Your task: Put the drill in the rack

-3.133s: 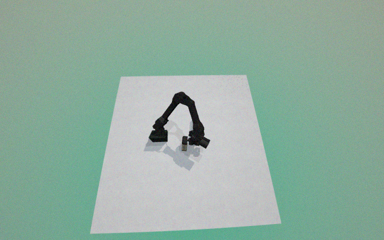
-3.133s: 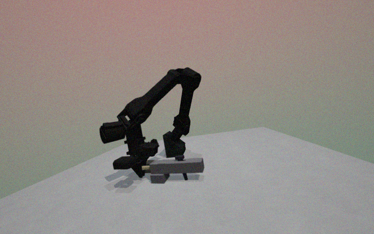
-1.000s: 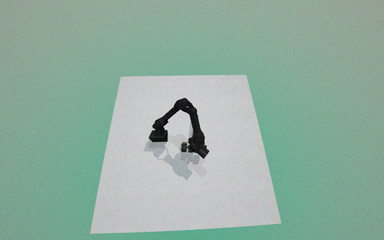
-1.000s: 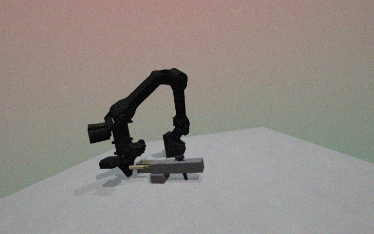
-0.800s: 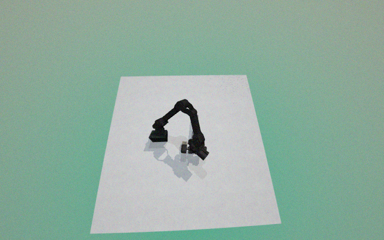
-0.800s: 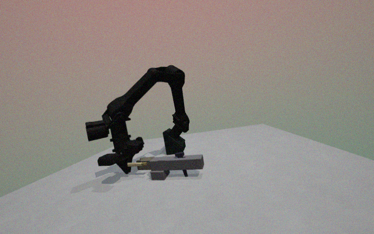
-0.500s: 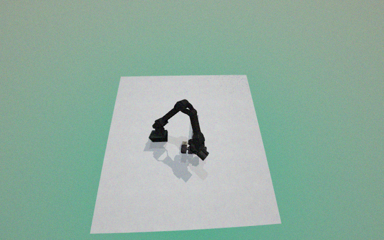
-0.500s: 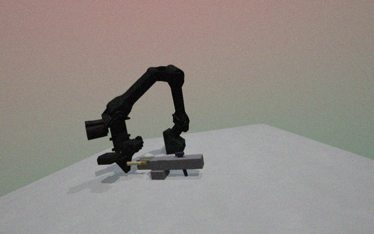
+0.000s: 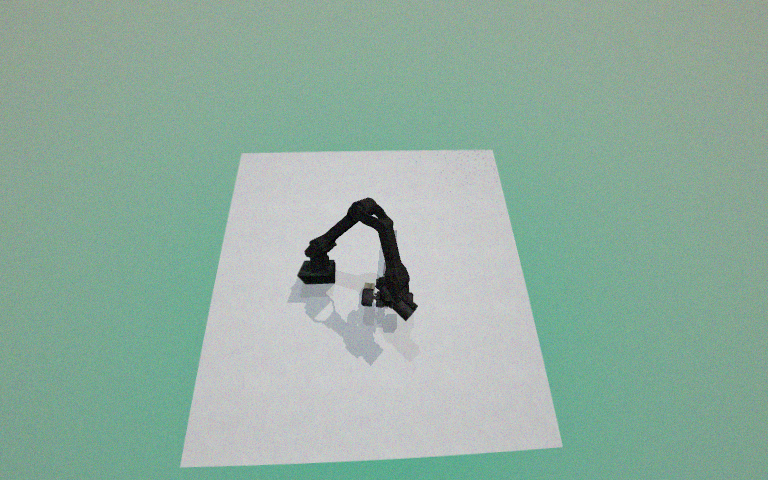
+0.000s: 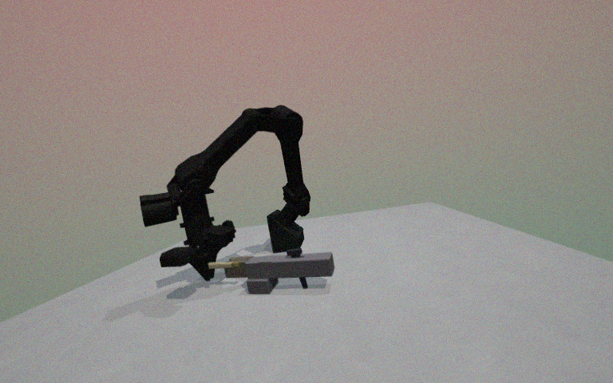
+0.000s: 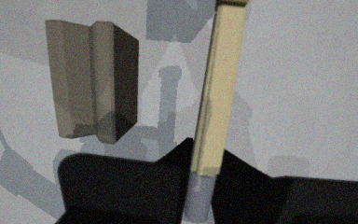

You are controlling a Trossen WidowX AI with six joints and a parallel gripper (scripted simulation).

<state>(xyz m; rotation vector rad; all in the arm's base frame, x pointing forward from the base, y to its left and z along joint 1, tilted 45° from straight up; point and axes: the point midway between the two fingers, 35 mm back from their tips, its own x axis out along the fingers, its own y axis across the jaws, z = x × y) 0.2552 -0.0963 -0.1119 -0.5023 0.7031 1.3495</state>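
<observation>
The drill (image 10: 219,265) (image 11: 219,89) shows a yellowish shank, a brassy collar at its far end and a grey part near the fingers. My gripper (image 10: 209,270) (image 11: 198,144) is shut on this drill and holds it about level. The grey housing (image 10: 289,266) lies beyond the drill's collar; whether the far end is fully outside it cannot be told. The dark key (image 10: 294,252) sits on top of the housing, its thin lower end below it. The brown grooved rack (image 9: 369,286) (image 10: 235,270) (image 11: 79,81) stands left of the drill in the wrist view.
A grey support block (image 10: 259,286) is under the housing's near end. The arm's base (image 9: 317,272) (image 10: 285,232) stands on the pale table top (image 9: 368,413) (image 10: 406,316). In the top view the arm hides most of the work area.
</observation>
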